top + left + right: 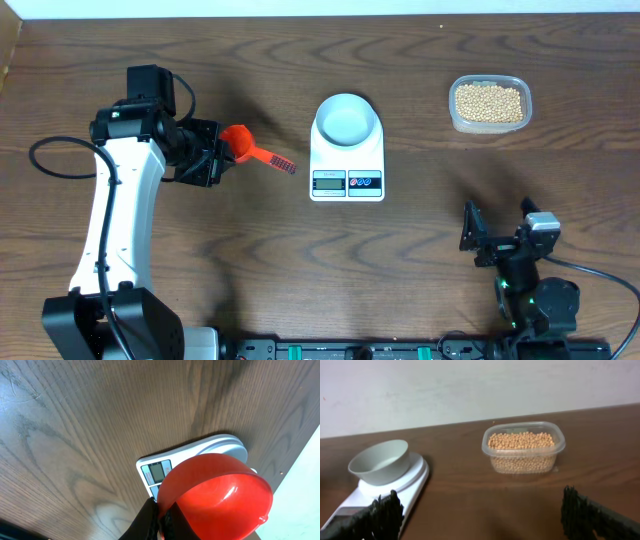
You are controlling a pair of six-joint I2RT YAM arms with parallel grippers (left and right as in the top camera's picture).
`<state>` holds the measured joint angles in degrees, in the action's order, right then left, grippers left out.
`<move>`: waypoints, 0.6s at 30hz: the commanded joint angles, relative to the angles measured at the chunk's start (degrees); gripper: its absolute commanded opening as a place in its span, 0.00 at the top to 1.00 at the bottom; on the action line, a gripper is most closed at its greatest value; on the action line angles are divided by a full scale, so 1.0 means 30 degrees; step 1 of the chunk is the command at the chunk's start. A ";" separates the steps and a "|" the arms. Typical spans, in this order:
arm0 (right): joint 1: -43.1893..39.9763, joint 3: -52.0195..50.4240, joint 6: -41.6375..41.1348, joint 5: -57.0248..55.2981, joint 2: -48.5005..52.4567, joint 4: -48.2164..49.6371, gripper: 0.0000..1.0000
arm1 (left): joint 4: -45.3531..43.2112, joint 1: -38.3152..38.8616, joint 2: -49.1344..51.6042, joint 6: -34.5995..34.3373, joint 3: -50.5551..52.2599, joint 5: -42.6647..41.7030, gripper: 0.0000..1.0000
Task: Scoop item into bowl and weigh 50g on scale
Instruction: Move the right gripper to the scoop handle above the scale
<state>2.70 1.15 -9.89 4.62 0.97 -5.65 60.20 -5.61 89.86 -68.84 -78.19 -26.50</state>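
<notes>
My left gripper (218, 152) is shut on a red scoop (240, 142), left of the scale, with the scoop's handle pointing right toward it. In the left wrist view the black fingers (150, 520) pinch the red scoop (220, 495) above the wood, and no beans show in it. The white scale (347, 165) carries the pale bowl (347, 118), which looks empty. The tan beans (489, 102) fill a clear tub at the back right. My right gripper (500, 238) stands open at the front right, nothing between its fingers (385, 515), facing the bowl (380, 461) and beans (520, 440).
The clear plastic tub (523, 447) stands on the wooden table (420, 250), right of the scale (410, 485). The scale's display end (159, 471) shows past the scoop in the left wrist view. A pale wall runs behind the table's far edge.
</notes>
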 commanded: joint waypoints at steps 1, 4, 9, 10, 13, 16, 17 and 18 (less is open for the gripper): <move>-0.0153 0.1668 -0.0984 0.0809 0.0670 -0.1180 0.01 | 0.0131 -0.0015 -0.0379 -0.0270 0.0168 -0.0029 0.93; -0.0153 0.3220 -0.0991 0.0823 0.1887 -0.2135 0.01 | 0.0131 -0.0015 -0.0379 -0.0605 0.0168 -0.0029 0.93; -0.0153 0.7249 -0.0976 0.2244 0.6958 -0.3118 0.01 | 0.0131 -0.0015 -0.0379 -0.0809 0.0168 -0.0029 0.93; -0.0153 0.7919 -0.0976 0.2710 0.8014 -0.3198 0.01 | 0.0124 -0.0015 -0.0379 -0.0809 0.0168 -0.0029 0.93; -0.0153 0.9653 -0.0991 0.4393 1.0928 -0.3439 0.01 | 0.0131 -0.0015 -0.0379 -0.0809 0.0168 -0.0029 0.93; -0.0153 1.1256 -0.0991 0.7169 1.3799 -0.3439 0.01 | 0.0124 -0.0015 -0.0379 -0.0816 0.0168 -0.0029 0.93; -0.0153 1.1723 -0.0998 0.8204 1.4666 -0.3351 0.01 | 0.0131 -0.0015 -0.0379 -0.0838 0.0168 -0.0029 0.93; -0.0153 1.2167 -0.1005 0.9530 1.5577 -0.3075 0.01 | 0.0131 -0.0015 -0.0379 -0.0903 0.0168 -0.0029 0.93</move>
<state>2.68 33.21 -12.19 19.53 40.88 -15.62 60.25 -5.58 89.78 -70.74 -78.13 -26.68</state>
